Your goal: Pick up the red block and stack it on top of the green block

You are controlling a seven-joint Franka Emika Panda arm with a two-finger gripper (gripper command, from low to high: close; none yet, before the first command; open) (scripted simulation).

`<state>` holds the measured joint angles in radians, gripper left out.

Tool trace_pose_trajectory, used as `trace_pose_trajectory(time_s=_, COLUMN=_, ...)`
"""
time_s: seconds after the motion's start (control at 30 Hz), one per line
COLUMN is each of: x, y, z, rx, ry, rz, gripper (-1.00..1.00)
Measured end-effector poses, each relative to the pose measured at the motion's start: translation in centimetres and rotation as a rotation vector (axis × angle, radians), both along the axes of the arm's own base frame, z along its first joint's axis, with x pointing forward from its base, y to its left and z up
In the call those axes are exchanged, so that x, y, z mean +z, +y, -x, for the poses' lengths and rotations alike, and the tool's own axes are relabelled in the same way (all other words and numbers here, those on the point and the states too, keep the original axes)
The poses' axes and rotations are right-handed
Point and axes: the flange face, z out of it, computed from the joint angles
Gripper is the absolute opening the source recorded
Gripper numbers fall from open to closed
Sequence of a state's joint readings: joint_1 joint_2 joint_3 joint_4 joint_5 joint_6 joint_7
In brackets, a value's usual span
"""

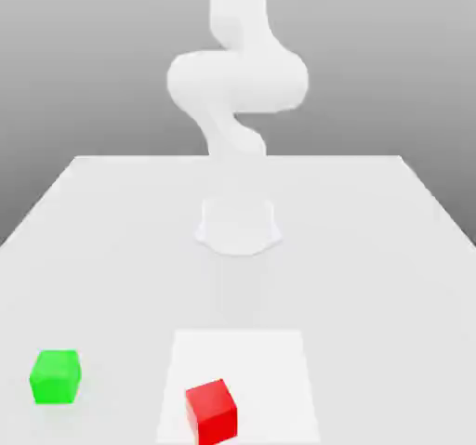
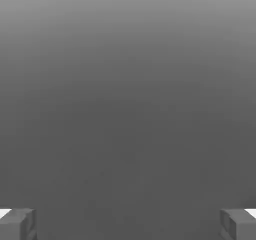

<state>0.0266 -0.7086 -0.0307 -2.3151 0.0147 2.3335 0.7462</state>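
A red block [image 1: 212, 411] lies on the white table near the front edge, on a paler square patch [image 1: 240, 355]. To the exterior view's left of it, a short way off, sits a green block [image 1: 55, 375]. The white arm [image 1: 237, 81] rises from its base [image 1: 238, 225] at the table's middle and bends up out of the top of the exterior view. In the hand view my gripper [image 2: 128, 224] is open: two grey fingertips [image 2: 18, 224] stand far apart with nothing between them, against a plain grey background.
The white table [image 1: 372, 248] spreads wide around the arm's base, with its far edge behind the arm and side edges slanting outward toward the front.
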Motion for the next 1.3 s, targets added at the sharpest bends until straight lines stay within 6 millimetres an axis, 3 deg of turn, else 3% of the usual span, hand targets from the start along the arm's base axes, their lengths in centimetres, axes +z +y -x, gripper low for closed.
trace_pose_trajectory(time_s=0.2, x=-10.3, y=-0.7, z=-6.8, rx=0.098, ry=0.174, rz=0.014, gripper=0.00)
trace_pose_trajectory(time_s=0.43, x=-23.3, y=-1.0, z=-11.1, rx=0.198, ry=0.368, rz=0.048, gripper=0.00)
trace_pose_trajectory(time_s=0.6, x=-32.8, y=-1.4, z=-11.9, rx=0.263, ry=0.505, rz=0.085, gripper=0.00)
trace_pose_trajectory(time_s=0.8, x=-43.7, y=-2.4, z=-10.5, rx=0.337, ry=0.669, rz=0.147, gripper=0.00)
trace_pose_trajectory(time_s=0.97, x=-50.7, y=-2.7, z=-9.9, rx=0.357, ry=0.710, rz=0.167, gripper=0.00)
trace_pose_trajectory(time_s=1.0, x=-52.1, y=-2.8, z=-9.8, rx=0.357, ry=0.711, rz=0.166, gripper=-1.00)
trace_pose_trajectory(time_s=1.2, x=-52.7, y=-2.8, z=-9.8, rx=0.357, ry=0.713, rz=0.166, gripper=-1.00)
trace_pose_trajectory(time_s=1.3, x=-50.5, y=-2.7, z=-9.9, rx=0.358, ry=0.713, rz=0.167, gripper=-1.00)
